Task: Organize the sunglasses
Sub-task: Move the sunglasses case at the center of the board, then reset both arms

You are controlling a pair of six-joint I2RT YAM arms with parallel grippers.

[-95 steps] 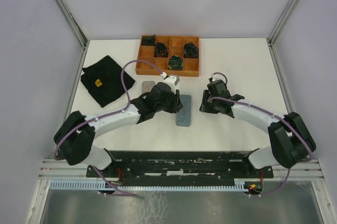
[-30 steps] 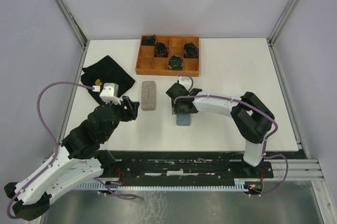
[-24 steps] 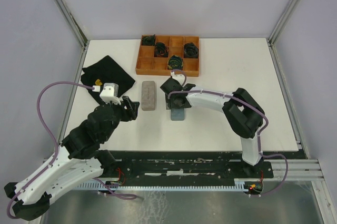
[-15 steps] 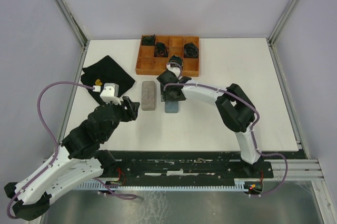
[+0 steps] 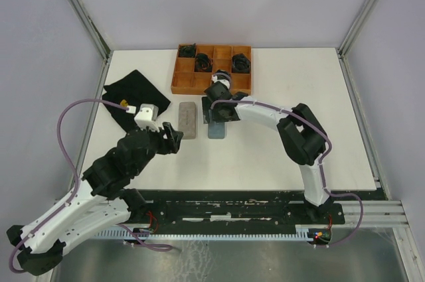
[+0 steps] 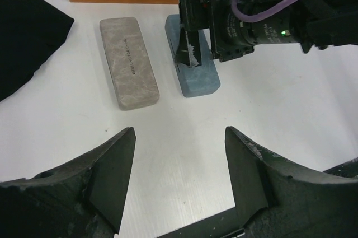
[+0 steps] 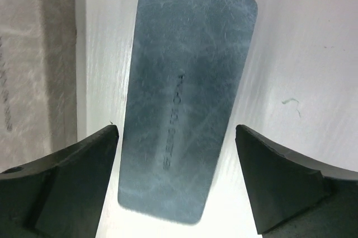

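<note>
Motion belongs mostly to the right arm. Over the last second it has swept the blue case (image 5: 217, 128) across the table (image 5: 299, 83) toward 11 o'clock. That case now lies just beside the grey case (image 5: 189, 120), the two roughly parallel, with grey at 9 o'clock of blue. The right gripper (image 7: 176, 137) has also spread its fingers wider. In its wrist view they stand open on either side of one end of the blue case, with bare table showing between the case and the right-hand finger, so nothing is gripped. The left arm has crept a little to the right. The left gripper (image 6: 179, 159) hangs open and empty at about 7 o'clock of the grey case, apart from it.

Sunglasses themselves show in no view. Both cases are shut, so my guess is that the pairs are inside them, but that cannot be confirmed. If so, lining up the cases reads as a late tidying step, and the spread fingers suggest a release.

At 12 o'clock of the cases sits the wooden tray (image 5: 192, 89), close to the blue case's far end, with green coiled bundles (image 5: 240, 63) in several compartments. A black cloth (image 5: 136, 96) carrying a small yellow thing (image 5: 123, 103) lies at 9 o'clock. The tray's front wall blocks any further push toward 12. The right forearm, stretched across the middle, crowds the left arm's way to the blue case.
</note>
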